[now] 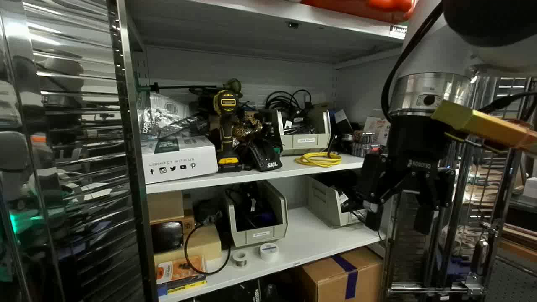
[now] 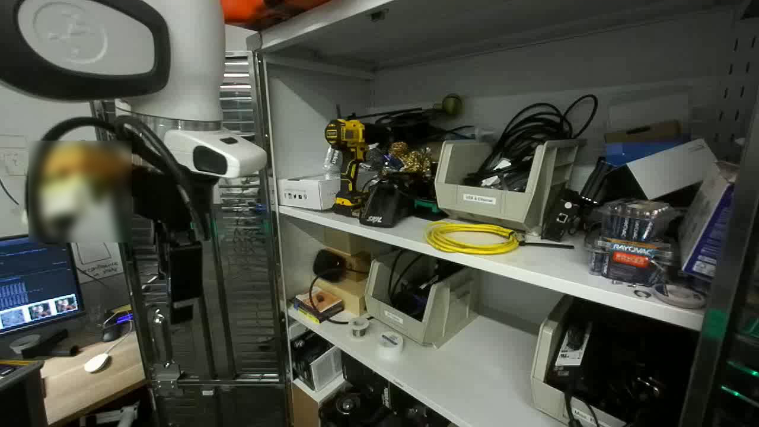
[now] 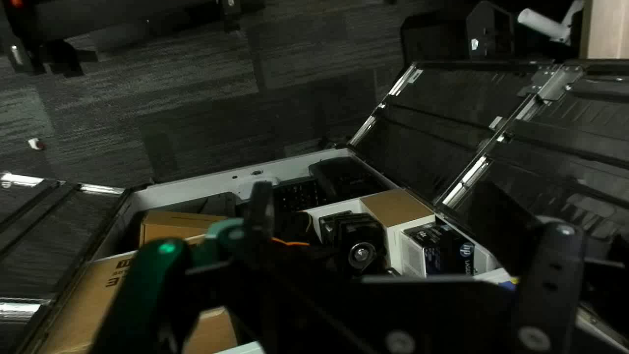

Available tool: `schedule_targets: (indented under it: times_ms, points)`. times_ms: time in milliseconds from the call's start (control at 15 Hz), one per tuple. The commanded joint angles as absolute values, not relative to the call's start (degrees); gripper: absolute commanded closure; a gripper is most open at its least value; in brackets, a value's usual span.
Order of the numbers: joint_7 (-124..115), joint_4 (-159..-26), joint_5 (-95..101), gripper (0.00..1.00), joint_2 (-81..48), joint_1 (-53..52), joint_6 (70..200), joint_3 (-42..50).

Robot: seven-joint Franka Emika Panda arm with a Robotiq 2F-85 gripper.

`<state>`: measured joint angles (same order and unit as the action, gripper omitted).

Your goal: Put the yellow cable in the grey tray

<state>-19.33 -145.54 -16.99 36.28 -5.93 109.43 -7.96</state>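
The yellow cable (image 1: 312, 162) lies loosely coiled at the front edge of the upper shelf; it also shows in an exterior view (image 2: 481, 245). Right behind it stands a light grey bin (image 1: 289, 145) (image 2: 504, 209) with a paper label, holding black cables. Similar grey bins stand on the shelf below, so I cannot tell for certain which is the grey tray. My gripper (image 1: 398, 220) hangs in front of the cabinet, apart from the cable, pointing down, open and empty. In an exterior view the gripper (image 2: 182, 296) is seen edge-on. The wrist view shows neither cable nor bin.
The upper shelf (image 1: 281, 171) also bears a yellow drill (image 1: 226, 126), a white box (image 1: 180, 159) and battery packs (image 2: 631, 243). Lower grey bins (image 1: 256, 238) (image 1: 325, 205) hold black items. Open cabinet doors flank the shelves. The top shelf (image 1: 268, 12) overhangs.
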Motion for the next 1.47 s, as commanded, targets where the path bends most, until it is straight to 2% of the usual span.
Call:
schedule_targets:
  times_ms: [0,667,1400]
  points:
    - [-19.1,-145.2,-17.2,0.00,36.3,-5.4,109.2,-8.4]
    - [-19.1,-144.8,-17.2,0.00,36.6,-5.3,109.2,-8.4]
    - [9.3,-132.5,-8.0,0.00,18.8,-5.9,111.2,-2.4]
